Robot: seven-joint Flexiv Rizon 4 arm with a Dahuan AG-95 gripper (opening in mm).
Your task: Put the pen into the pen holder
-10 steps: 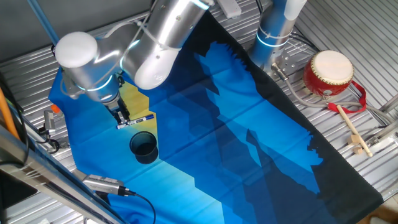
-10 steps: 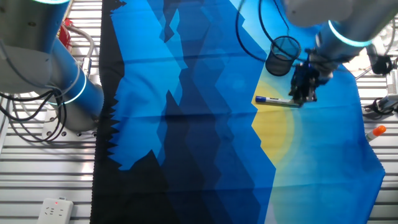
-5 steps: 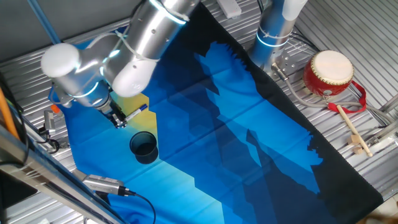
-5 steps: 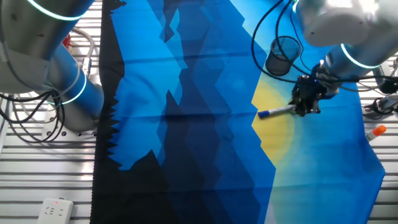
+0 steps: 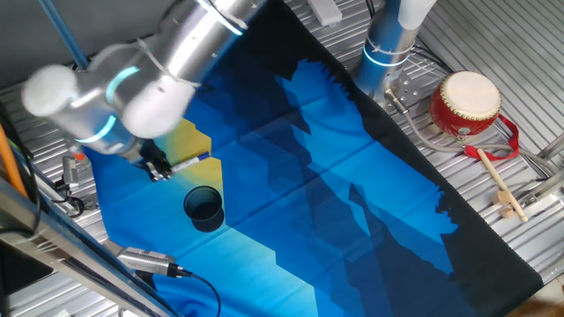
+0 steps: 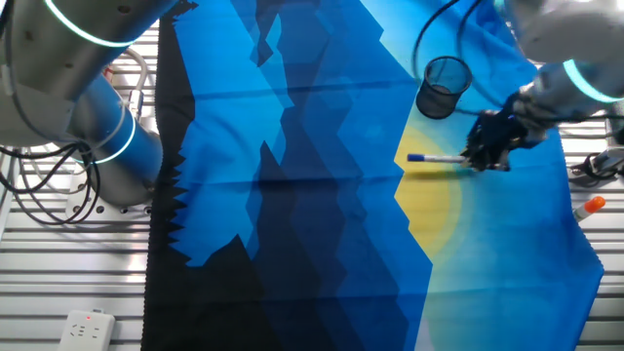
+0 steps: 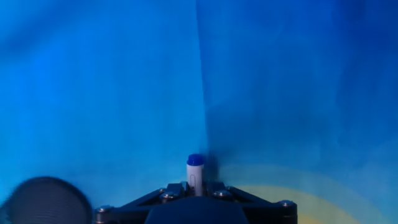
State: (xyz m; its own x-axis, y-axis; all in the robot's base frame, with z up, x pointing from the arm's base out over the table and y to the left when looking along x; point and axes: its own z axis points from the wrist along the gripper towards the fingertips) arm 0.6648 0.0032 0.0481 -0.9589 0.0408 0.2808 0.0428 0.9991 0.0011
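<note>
In one fixed view, the gripper (image 5: 159, 170) clamps the pen (image 5: 187, 162) beside the pen holder (image 5: 204, 209). In the other fixed view, the pen (image 6: 436, 158) juts sideways from the gripper (image 6: 485, 156), beside the holder (image 6: 443, 86). In the hand view, the pen's blue tip (image 7: 195, 160) points forward; the holder's rim (image 7: 46, 200) sits lower left.

Two fixed cameras look down on the table (image 5: 493, 264) from opposite sides. Both show the pen holder (image 5: 204, 209). The hand camera looks closely along the fingers.
</note>
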